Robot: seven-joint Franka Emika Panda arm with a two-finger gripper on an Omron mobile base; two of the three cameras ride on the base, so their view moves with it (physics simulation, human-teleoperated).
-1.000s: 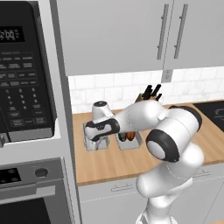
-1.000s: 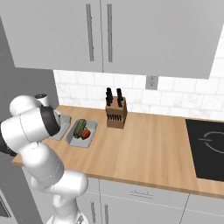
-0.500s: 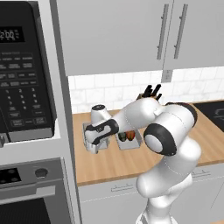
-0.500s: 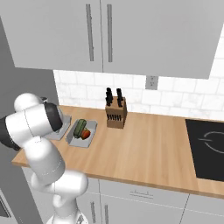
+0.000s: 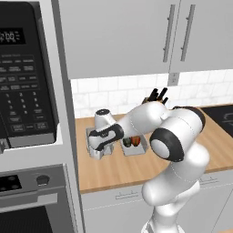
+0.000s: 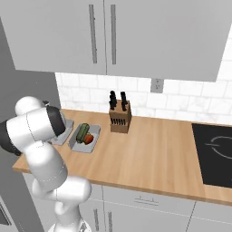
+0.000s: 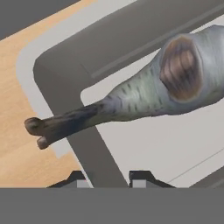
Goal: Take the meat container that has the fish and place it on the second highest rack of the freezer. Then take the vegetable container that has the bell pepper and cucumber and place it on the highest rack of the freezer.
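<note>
Hand view: fish [image 7: 144, 94] seen close, silvery-grey body with a cut brownish end at upper right and a dark tail pointing lower left, lying in the meat container [image 7: 57, 74], a grey tray with a pale floor on the wooden counter [image 7: 17, 131]. Tail reaches across the tray's dark wall. Gripper [image 7: 107, 180] low over that wall, the two dark fingertips [image 7: 74, 178] straddling it with a narrow gap between them; not closed on anything, contact with the wall not resolvable. Left base view: gripper [image 5: 101, 148] down at the meat container [image 5: 91, 146] near the left end of the counter [image 5: 118, 166], just beside the tall grey panel; fish itself hidden by the hand here. Vegetable container [image 5: 136, 148] just to the right, touching or nearly so, dark green and red-orange contents partly masked by the forearm. Right base view: arm blocks most of the meat container [image 6: 65, 131], but the vegetable container [image 6: 84, 138] is plain, with cucumber [image 6: 82, 132] lying lengthwise and bell pepper [image 6: 89, 138] beside it toward the front. Knife block [image 6: 120, 118] farther right near the backsplash, well apart from both trays. Cooktop [image 6: 215, 152] at the far right of the counter.
</note>
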